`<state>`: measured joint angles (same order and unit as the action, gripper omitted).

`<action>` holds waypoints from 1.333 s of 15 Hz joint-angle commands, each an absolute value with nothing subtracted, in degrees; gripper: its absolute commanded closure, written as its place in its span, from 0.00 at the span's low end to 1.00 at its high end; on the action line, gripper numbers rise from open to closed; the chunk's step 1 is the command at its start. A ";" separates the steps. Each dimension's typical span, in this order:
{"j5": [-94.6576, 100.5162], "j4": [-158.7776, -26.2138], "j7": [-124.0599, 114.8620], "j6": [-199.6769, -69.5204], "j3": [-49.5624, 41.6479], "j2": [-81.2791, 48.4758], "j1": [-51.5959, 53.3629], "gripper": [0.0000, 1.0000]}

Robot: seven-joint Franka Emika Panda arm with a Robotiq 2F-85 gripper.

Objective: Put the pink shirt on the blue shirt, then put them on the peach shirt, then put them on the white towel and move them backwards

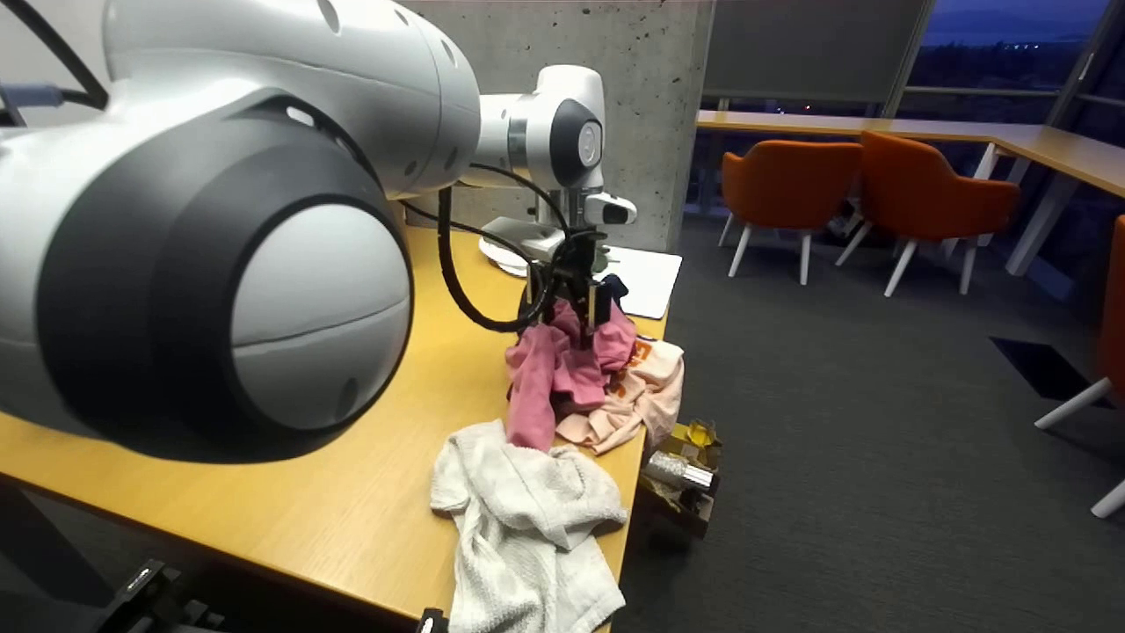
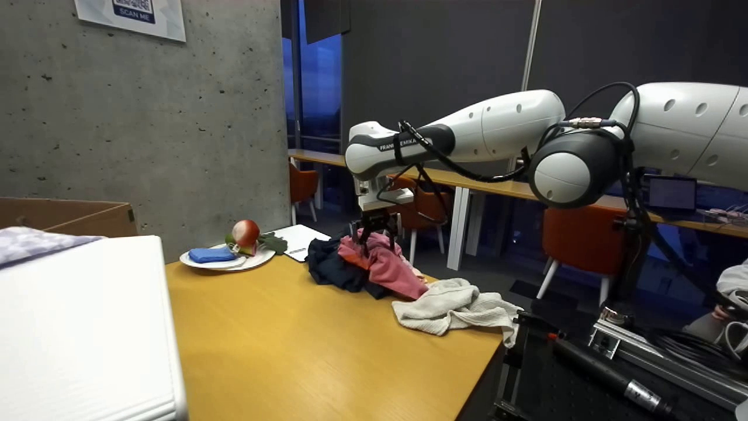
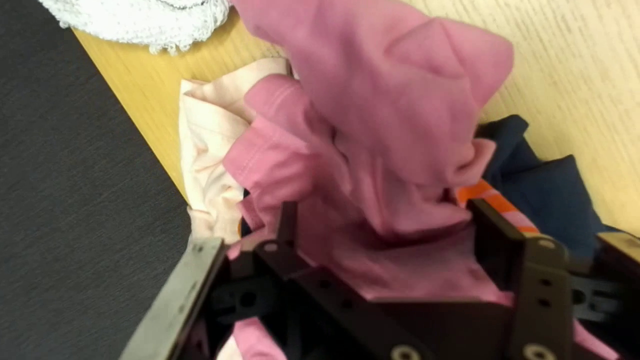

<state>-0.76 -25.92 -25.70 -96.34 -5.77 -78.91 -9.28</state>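
The pink shirt (image 1: 532,382) lies bunched on top of the dark blue shirt (image 2: 333,266) in both exterior views. The peach shirt (image 1: 659,387) lies beside and partly under them at the table edge. The white towel (image 1: 527,501) is crumpled at the table's corner, touching or close to the pink shirt's end. My gripper (image 1: 567,312) points down over the pile. In the wrist view the gripper (image 3: 382,220) is open, its fingers apart on both sides of pink cloth (image 3: 390,110). The blue shirt (image 3: 545,195) shows at the right. Most of the blue shirt is hidden.
A white plate (image 2: 266,257) with a blue cloth (image 2: 211,254) and toy food stands at the table's far end, next to a white board (image 2: 301,237). A box of items (image 1: 681,479) sits below the table edge (image 1: 628,527). Orange chairs (image 1: 791,185) stand beyond.
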 commanded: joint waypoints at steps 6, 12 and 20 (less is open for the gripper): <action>6.93 -25.36 -21.11 -95.74 -9.76 -78.60 -5.03 0.00; 10.67 -24.87 -22.91 -97.56 -12.59 -81.22 -2.78 0.00; 9.40 -25.31 -22.15 -96.38 -11.40 -81.03 -3.02 0.00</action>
